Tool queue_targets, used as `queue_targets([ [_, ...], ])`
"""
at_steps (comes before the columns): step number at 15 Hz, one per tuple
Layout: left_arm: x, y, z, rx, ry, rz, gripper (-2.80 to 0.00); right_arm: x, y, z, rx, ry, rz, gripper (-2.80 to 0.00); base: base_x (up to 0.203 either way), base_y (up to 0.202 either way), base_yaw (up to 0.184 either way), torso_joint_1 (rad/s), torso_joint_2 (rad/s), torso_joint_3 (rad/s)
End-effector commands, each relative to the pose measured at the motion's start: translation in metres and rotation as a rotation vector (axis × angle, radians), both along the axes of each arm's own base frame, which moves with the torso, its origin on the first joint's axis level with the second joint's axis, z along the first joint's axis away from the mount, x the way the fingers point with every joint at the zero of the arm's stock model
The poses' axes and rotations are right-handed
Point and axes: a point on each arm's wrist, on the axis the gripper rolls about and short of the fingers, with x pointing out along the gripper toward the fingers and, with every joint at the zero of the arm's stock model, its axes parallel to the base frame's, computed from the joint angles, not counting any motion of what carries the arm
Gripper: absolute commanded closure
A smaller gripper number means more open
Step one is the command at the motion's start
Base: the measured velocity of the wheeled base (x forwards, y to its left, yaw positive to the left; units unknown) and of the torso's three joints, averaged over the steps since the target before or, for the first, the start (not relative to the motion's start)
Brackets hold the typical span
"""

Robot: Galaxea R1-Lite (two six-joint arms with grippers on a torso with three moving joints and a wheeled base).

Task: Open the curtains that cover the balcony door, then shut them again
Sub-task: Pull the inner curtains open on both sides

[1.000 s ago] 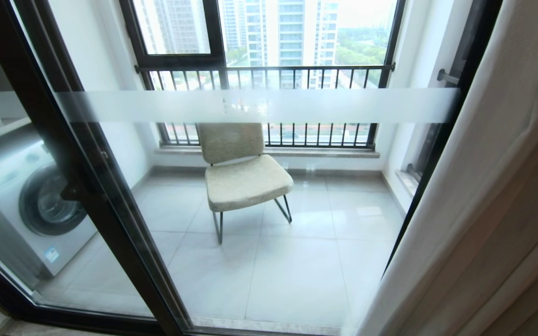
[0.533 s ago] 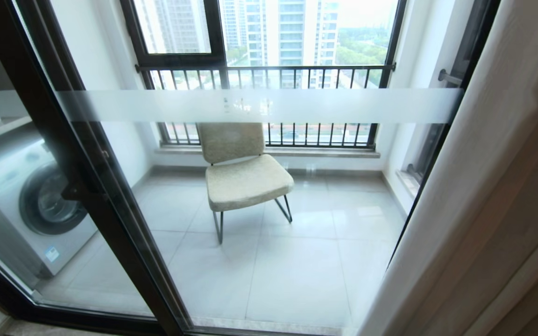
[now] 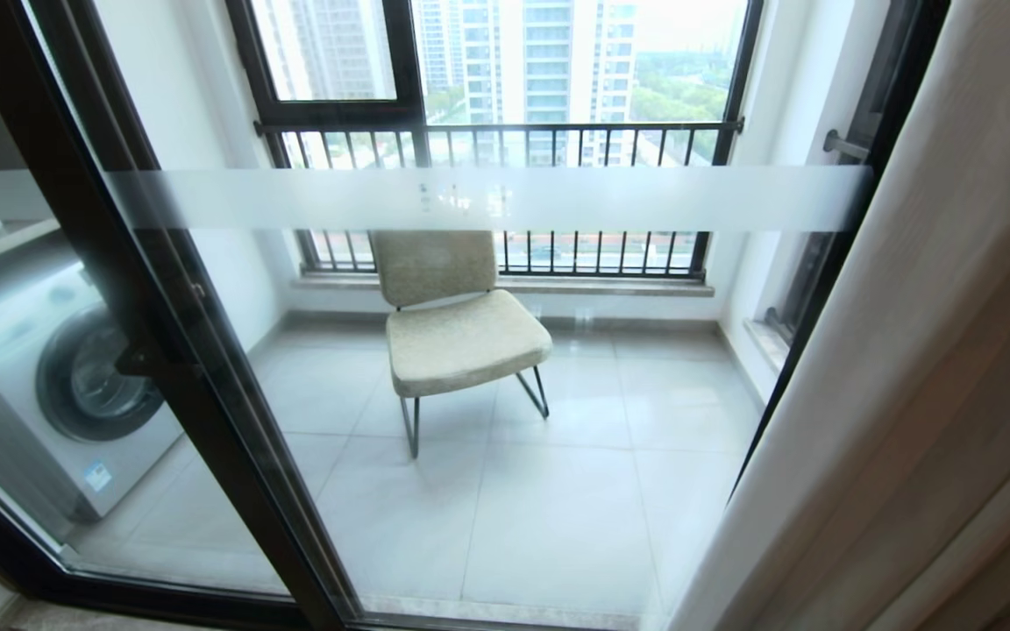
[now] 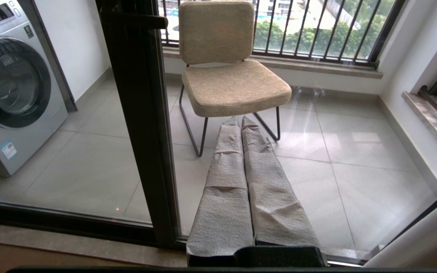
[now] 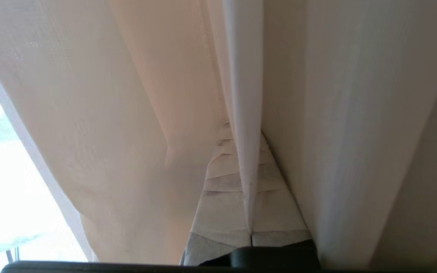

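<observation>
Curtains [image 5: 241, 113]: right claw [image 5: 250, 212] clamped on a white fold.

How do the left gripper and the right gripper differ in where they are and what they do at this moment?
The left gripper is shut on nothing and points through the balcony door glass toward the chair; the right gripper is shut on a white fold of the curtains. The left gripper has free space around it; the right gripper is buried among the curtains' folds. Both have fingers wrapped in grey cloth, and neither shows in the head view.
</observation>
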Motion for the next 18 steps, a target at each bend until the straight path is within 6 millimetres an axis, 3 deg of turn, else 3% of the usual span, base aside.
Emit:
queue_targets([
  [1,0.0,0.0,0.0,-0.001,-0.001,0.001,0.0,-0.013,0.002,0.008,-0.008,-0.044,-0.004,0.0,0.0,0.0,0.0,0.0,0.0,0.0],
  [7,0.0,0.0,0.0,-0.001,-0.002,0.001,0.0,-0.028,-0.006,0.013,-0.005,-0.031,-0.083,0.0,0.0,0.0,0.0,0.0,0.0,0.0],
  [18,0.0,0.0,0.0,-0.001,0.0,0.0,0.0,-0.033,-0.056,0.011,0.009,0.01,-0.353,0.0,0.0,0.0,0.0,0.0,0.0,0.0],
])
